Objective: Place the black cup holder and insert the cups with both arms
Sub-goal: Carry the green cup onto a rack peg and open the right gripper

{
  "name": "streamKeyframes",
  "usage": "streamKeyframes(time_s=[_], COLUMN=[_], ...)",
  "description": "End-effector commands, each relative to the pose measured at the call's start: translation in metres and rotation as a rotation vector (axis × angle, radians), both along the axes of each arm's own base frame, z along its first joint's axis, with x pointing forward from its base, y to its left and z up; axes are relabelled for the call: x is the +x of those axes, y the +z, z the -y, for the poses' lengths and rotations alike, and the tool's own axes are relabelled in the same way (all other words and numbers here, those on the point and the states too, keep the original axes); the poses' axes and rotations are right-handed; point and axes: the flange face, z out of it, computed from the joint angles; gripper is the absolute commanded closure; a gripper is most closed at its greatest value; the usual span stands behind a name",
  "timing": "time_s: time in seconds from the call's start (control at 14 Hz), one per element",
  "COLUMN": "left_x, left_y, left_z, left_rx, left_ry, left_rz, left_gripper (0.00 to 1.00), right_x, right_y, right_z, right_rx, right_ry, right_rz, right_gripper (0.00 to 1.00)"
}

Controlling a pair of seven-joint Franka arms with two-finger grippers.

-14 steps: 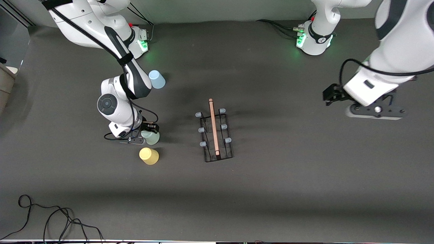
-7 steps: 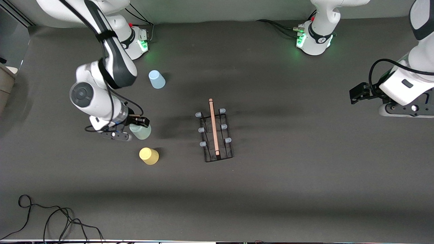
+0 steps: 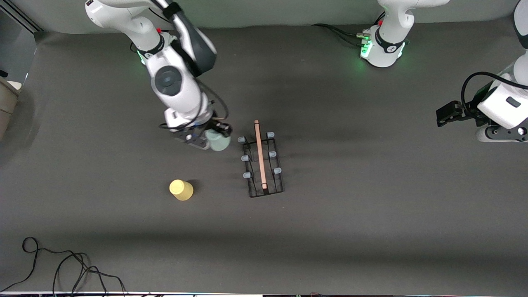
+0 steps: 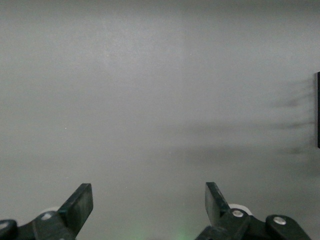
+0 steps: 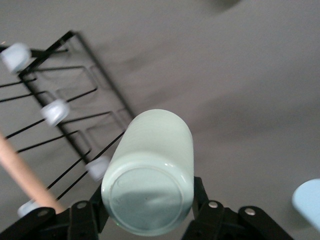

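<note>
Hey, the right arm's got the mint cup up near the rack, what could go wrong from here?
The right gripper pinches the mint green cup only near its base, so it might tilt or slip. The cup hangs close to the black cup holder's end peg; a misaligned descent could strike the peg and shove the rack. The blue cup sits under the arm's path.

Dark grey table (image 3: 371,214), loose black cable (image 3: 62,268)

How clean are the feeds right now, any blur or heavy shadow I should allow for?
Front view: evenly lit, sharp, soft shadow bands across the table, green glow at the arm bases. Right wrist view: the mint green cup in the right gripper is fairly sharp, the black cup holder motion-smeared. Left wrist view: pale, featureless table beyond the open left gripper.
</note>
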Motion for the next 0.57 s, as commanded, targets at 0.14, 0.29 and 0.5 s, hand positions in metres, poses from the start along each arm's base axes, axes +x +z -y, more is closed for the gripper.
streamKeyframes(time_s=[0.14,0.29,0.5], left_x=[-0.007,-0.007,-0.007], left_y=[0.005,0.005,0.007], left_z=[0.001,0.0,0.0], left_rx=[-0.014,-0.013,-0.011], left_ry=[-0.014,-0.014,-0.011], left_rz=[-0.002,-0.005,-0.002], left_gripper=[0.0,0.0,0.0], right_x=[0.003,0.005,0.01], right_y=[0.02,0.026,0.031], right_z=[-0.017,-0.018,-0.027], right_rx=[0.04,0.045,0.056], right_ry=[-0.071,-0.071,-0.084], right_rz=[-0.002,0.004,0.014], right_gripper=[1.0,1.0,1.0])
